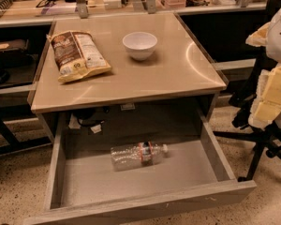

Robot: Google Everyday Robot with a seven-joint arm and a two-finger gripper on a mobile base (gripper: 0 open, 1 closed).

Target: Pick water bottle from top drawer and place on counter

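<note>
The water bottle (138, 154), clear and crinkled with a red-and-white label and white cap, lies on its side in the middle of the open top drawer (131, 179), cap pointing right. The drawer is pulled out below the beige counter (178, 69). My gripper (270, 96), white and yellow, is at the right edge of the view. It is beside the counter's right corner, above and to the right of the drawer and well apart from the bottle. It holds nothing that I can see.
A chip bag (77, 55) and a white bowl (139, 45) sit on the counter's back half. A cluttered light-wood bench (103, 3) runs behind. A black chair base (262, 144) stands on the floor at the right, close to the drawer's right side.
</note>
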